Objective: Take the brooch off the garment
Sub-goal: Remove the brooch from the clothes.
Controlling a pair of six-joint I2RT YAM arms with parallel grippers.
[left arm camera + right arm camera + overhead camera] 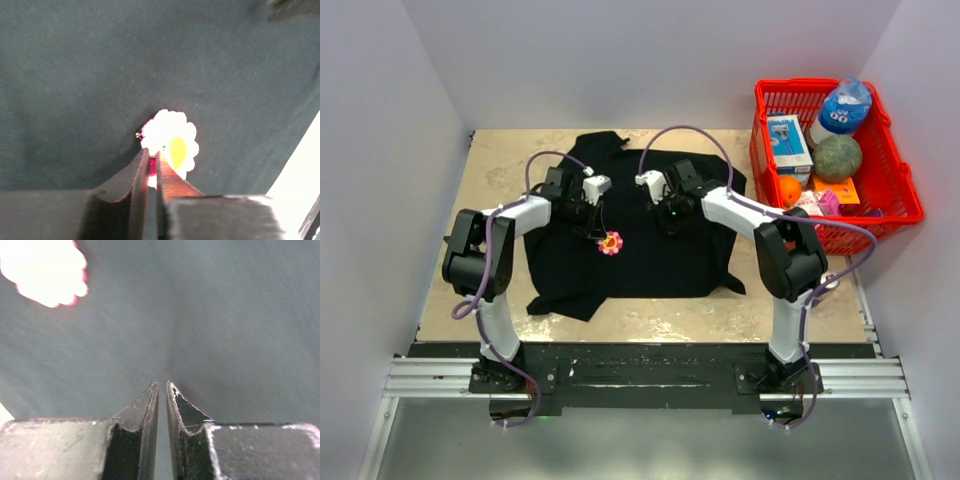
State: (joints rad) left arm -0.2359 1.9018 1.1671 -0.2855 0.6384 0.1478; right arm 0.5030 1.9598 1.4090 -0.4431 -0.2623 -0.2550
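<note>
Reaching up from the near left corner, the left arm [485,250] bends at its elbow and stretches rightward over the garment [660,255]. Its wrist is tipped down, so the left fingers [159,167] point at the cloth. They are pinched almost together on the left edge of the brooch [170,145], and a pink sliver of it shows in the narrow slit between them.

There is one brooch. It sits on the left-centre part of the shirt, a little nearer than the left wrist. There is also one garment, spread flat across the middle of the tabletop [500,160].

The right arm [785,255] rises from the near right, folds, and extends leftward and far onto the shirt's middle. The right fingers [152,400] are drawn nearly closed with only a thin gap, and their tips are down at the fabric. No cloth is caught between them.

At the far right stands one red basket [800,84] holding several small goods.

Only the top view shows both arms, the whole shirt and the basket together. Only the left wrist view shows the grip on the brooch, which is washed out to white around a yellow centre. The right wrist view shows the brooch as a bright blur at its upper left, apart from that arm's fingers.
</note>
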